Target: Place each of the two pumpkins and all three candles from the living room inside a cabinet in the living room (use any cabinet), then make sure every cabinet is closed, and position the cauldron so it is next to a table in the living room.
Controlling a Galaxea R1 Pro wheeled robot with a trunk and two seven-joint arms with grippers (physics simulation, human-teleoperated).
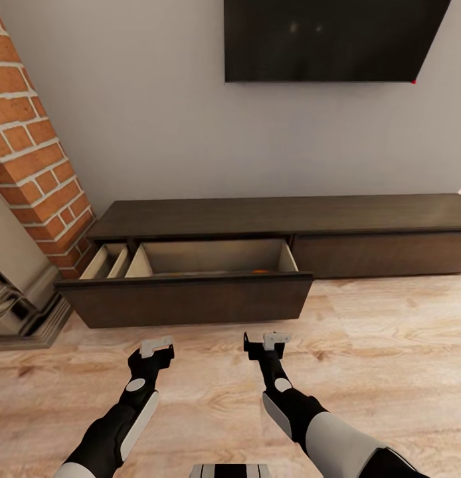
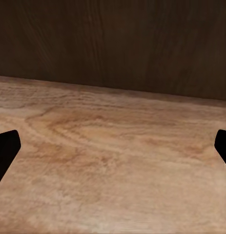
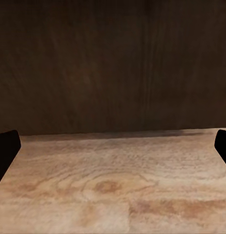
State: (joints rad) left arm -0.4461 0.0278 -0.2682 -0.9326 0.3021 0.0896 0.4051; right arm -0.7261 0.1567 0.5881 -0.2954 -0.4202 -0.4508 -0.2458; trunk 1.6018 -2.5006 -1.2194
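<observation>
Wood floor (image 1: 363, 345) | cabinet (image 1: 283, 219) drawer (image 1: 190, 299) out | pincers empty, spread

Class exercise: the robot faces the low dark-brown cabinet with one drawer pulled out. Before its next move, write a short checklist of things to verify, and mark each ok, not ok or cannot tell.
1. Every drawer of the long, low dark-brown wood cabinet closed: not ok; the wide pull-out drawer stands open.
2. Small orange object in the drawer is a pumpkin: cannot tell; only a sliver shows.
3. Candles stored: cannot tell.
4. Left gripper empty: ok, fingers apart.
5. Right gripper empty: ok, fingers apart.
6. Both grippers short of the drawer front: ok.
</observation>
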